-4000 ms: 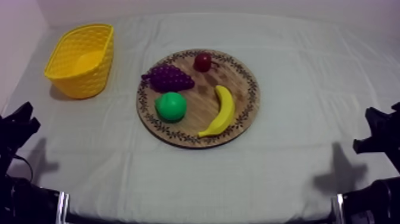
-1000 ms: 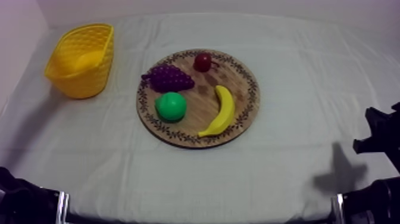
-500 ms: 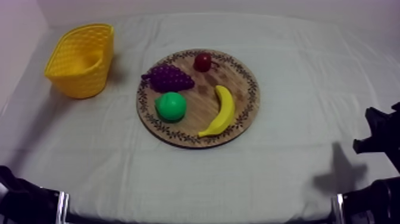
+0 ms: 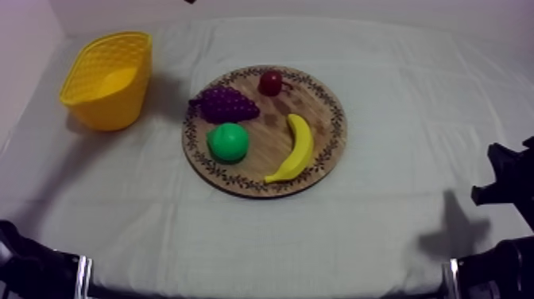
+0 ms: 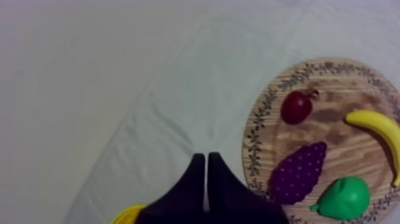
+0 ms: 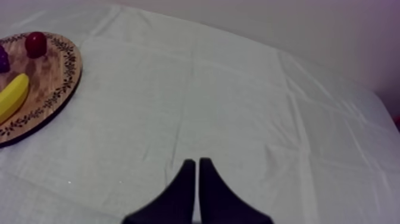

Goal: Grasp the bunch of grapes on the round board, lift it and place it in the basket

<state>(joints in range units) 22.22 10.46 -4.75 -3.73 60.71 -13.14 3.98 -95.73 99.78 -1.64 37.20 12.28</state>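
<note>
Four toy fruits lie on the wooden board in the top view. The bunch of grapes sits at the board's rim on the side nearest the yellow basket, which stands well apart from the board on the cloth. The pear is just beside the grapes, the small red fruit lies at the board's far rim, and the banana is on the side away from the basket.

In the left wrist view, the left gripper has its fingers pressed together into a narrow wedge with nothing between them. It is over bare cloth just outside the board's rim. The grapes lie just inside that rim, well below the jaws, between the small red fruit and the pear.

In the right wrist view, the right gripper is also closed to a wedge (nothing held), over bare cloth well apart from the board. The banana and the small red fruit show on the board, and the grapes are a purple sliver beyond them, far from these jaws.
</note>
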